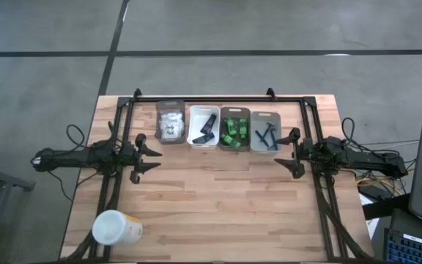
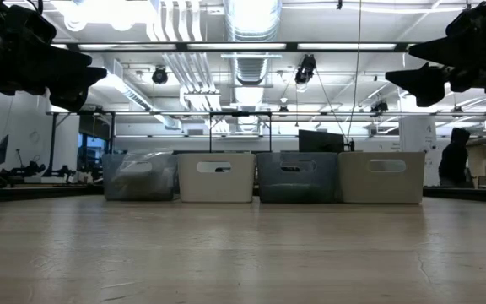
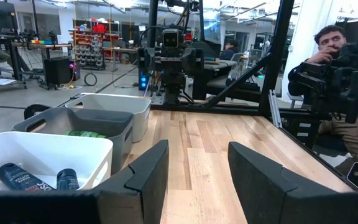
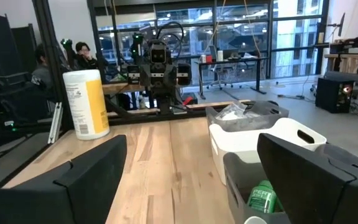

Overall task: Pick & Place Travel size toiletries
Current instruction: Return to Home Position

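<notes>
Left gripper (image 1: 157,158) and right gripper (image 1: 284,150) hung open, empty, flanking the bin row (image 1: 204,144).
Retreating low could clip it, spilling toiletries (image 1: 234,132).

Overhead lab lights are keeping everything bright and even.
Ceiling strip lights (image 2: 99,10) are blowing out into white glare in the low view, so the left gripper (image 2: 93,91) and right gripper (image 2: 400,66) are showing as black silhouettes. The table (image 1: 218,198) is catching only soft, faint shadows.
</notes>
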Controlling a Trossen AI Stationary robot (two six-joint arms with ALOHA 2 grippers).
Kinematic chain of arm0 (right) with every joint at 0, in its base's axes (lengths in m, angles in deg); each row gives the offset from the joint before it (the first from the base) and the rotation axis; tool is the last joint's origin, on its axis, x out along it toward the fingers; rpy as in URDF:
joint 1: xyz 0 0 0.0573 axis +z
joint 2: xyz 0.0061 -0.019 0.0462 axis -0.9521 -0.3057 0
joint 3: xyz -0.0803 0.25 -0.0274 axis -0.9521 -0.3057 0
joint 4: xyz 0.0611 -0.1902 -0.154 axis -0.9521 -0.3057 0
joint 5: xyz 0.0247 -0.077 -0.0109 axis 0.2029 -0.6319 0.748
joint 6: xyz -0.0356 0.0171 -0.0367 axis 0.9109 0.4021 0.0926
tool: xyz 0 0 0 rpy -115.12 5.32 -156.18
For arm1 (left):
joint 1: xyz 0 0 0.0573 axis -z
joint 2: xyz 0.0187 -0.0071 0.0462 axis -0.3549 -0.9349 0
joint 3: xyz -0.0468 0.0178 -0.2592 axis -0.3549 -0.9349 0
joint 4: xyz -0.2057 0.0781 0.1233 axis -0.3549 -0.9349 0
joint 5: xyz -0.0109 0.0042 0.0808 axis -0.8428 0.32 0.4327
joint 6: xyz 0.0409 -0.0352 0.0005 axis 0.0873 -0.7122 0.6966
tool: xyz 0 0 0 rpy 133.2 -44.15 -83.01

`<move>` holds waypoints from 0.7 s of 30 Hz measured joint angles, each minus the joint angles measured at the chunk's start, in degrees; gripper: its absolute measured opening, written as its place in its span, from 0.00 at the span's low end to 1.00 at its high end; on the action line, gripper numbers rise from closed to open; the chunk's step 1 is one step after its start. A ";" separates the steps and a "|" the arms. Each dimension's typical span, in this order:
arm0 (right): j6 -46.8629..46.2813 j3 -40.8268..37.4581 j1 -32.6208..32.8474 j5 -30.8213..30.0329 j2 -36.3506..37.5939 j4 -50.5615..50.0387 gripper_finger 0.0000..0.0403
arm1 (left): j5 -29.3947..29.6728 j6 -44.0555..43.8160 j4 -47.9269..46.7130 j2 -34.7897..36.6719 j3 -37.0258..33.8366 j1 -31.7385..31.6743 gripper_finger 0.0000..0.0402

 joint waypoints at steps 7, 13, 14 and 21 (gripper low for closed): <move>-0.03 0.00 0.00 0.00 0.00 0.00 0.88 | 0.01 0.00 0.00 0.01 0.00 0.00 0.43; -0.03 0.00 0.00 -0.02 0.00 0.00 0.83 | 0.00 0.00 0.00 0.00 -0.01 0.02 0.43; -0.03 0.00 0.00 -0.02 0.00 0.00 0.82 | 0.02 -0.02 0.00 -0.02 0.00 -0.01 0.43; -0.01 0.00 0.00 -0.02 0.00 0.02 0.78 | 0.00 -0.01 0.00 0.00 -0.02 -0.01 0.43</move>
